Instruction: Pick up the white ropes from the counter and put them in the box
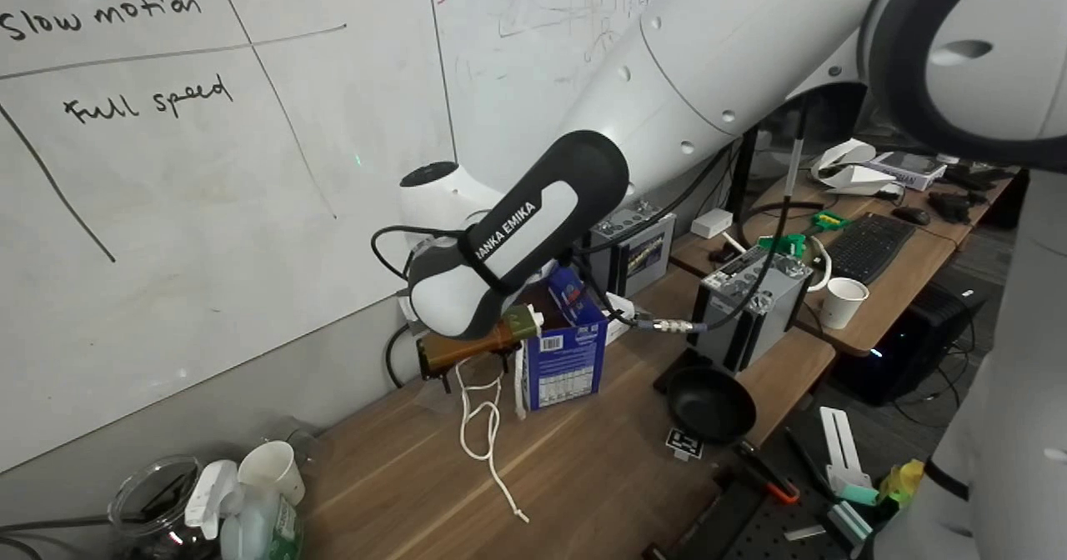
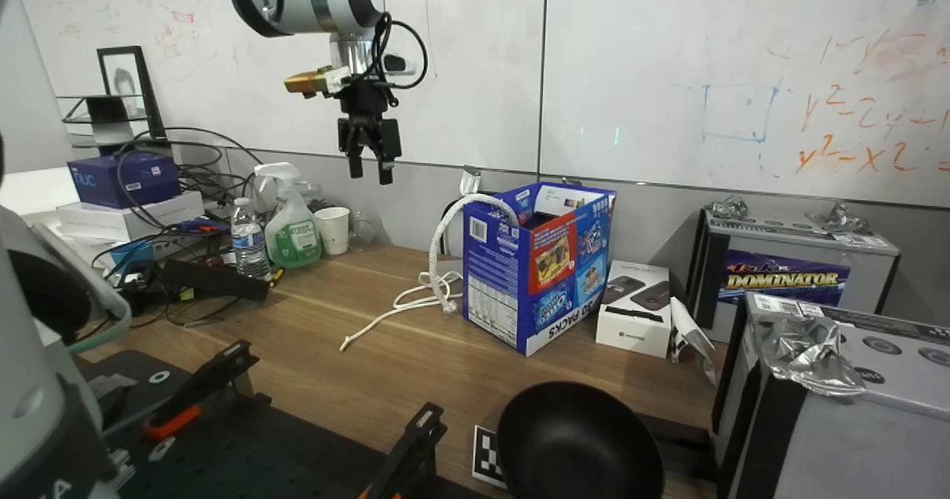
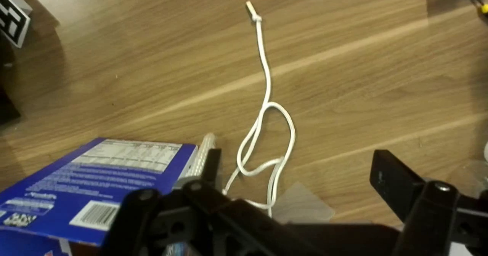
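End effector (image 2: 370,175) is wide over wood-grain counter (image 3: 343,88) w/ thin white rope (image 3: 268,82) (whiteboard (image 2: 631,61) bhnd).

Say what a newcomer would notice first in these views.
The blue box likely stands out, upright on the brown counter, a thick white rope arching over its rim. Next, a thin white rope lies looped on the counter beside the box. The open tool hangs above the counter.

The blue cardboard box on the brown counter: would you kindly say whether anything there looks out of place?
Yes: a thick white rope arches over the rim of the blue cardboard box, one end outside, so it looks half-packed. Beside the box, a thin white cord lies looped on the brown wood-grain counter.
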Controlling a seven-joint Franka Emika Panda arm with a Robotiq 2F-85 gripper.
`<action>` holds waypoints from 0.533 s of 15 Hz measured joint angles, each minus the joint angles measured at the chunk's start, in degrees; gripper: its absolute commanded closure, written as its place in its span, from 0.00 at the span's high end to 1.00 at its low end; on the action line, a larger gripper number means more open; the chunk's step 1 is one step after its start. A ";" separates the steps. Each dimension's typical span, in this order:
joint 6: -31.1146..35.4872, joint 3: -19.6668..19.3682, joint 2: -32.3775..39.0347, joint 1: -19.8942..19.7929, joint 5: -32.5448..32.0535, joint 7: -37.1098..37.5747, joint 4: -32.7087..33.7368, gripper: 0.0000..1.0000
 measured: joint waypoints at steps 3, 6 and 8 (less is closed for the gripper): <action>0.78 0.09 -0.06 1.45 -0.02 0.14 -4.57 1.00; 4.23 0.03 0.19 2.65 -0.78 1.12 -8.86 1.00; 7.86 -0.54 0.93 3.37 -3.48 3.49 -10.96 1.00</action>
